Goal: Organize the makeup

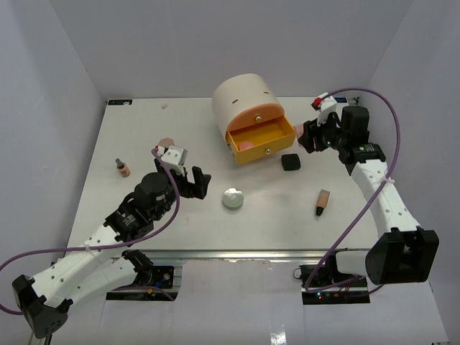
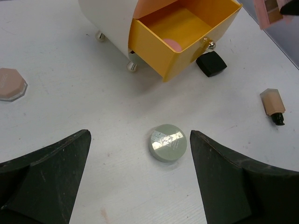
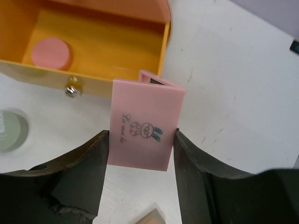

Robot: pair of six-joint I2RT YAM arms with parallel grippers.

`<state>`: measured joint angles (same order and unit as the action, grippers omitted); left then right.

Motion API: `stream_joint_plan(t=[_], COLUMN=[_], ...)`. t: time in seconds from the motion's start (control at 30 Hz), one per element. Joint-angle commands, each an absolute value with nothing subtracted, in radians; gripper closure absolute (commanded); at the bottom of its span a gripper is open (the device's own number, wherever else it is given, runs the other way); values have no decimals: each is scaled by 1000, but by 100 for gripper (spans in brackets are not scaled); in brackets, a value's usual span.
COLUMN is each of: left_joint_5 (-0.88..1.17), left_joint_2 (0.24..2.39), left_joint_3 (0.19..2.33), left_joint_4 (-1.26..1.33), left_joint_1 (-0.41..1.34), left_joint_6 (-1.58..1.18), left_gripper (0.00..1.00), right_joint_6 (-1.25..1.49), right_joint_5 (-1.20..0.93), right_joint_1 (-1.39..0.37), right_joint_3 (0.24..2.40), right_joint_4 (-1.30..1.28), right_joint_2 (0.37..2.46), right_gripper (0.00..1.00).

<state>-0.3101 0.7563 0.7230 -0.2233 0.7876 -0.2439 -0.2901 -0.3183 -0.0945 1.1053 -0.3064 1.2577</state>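
Pinching the pink flat palette [image 3: 145, 123] by its two long edges, the right gripper [image 3: 142, 140] is closed firmly on it and holds it by the front corner of the open orange drawer [image 3: 103, 51]. The palette is slightly ajar at its far edge, and its lid shows a bunny drawing. One pink disc [image 3: 50, 52] lies inside the drawer, which sticks out of the cream drum [image 1: 244, 100].

The left gripper [image 2: 140, 135] has its fingers spread wide with nothing between them. The silver-white round compact [image 2: 168, 142] lies on the table [image 1: 144, 122] just ahead of it.

Farther out:
- A black square case [image 1: 290, 162] sits just beside the drawer's front.
- A tan tube [image 1: 323, 202] lies nearer the right arm.
- A second tan tube [image 1: 123, 168] stands at the left.
- An octagonal pink disc [image 2: 9, 84] rests left of the drum.
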Motion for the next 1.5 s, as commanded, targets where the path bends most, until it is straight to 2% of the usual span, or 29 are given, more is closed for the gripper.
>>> stream_joint_plan(t=[0.0, 0.5, 0.8, 0.93, 1.27, 1.4, 1.47], left_joint_5=[-295, -281, -283, -278, -273, -269, -267], left_joint_2=[755, 767, 765, 768, 771, 773, 773], left_joint_3=[710, 707, 706, 706, 706, 706, 704], left_joint_4=[-200, -193, -192, -192, -190, -189, -187], left_joint_1=[784, 785, 784, 784, 784, 784, 784], left_joint_6=[-235, -229, -227, -226, -224, -224, -224], left_gripper=[2, 2, 2, 2, 2, 2, 2], right_joint_6=[-285, -157, -111, -111, -134, -143, -147], right_joint_5=[-454, -605, -620, -551, -431, -388, -377], right_joint_1=[-115, -186, -229, -233, -241, -254, -260], right_joint_3=[1252, 1398, 1477, 1488, 1531, 1537, 1540], right_joint_4=[-316, -318, -318, -321, -352, -358, -364], right_joint_2=[1314, 1438, 1579, 1606, 1688, 1713, 1720], right_gripper=[91, 90, 88, 87, 70, 58, 56])
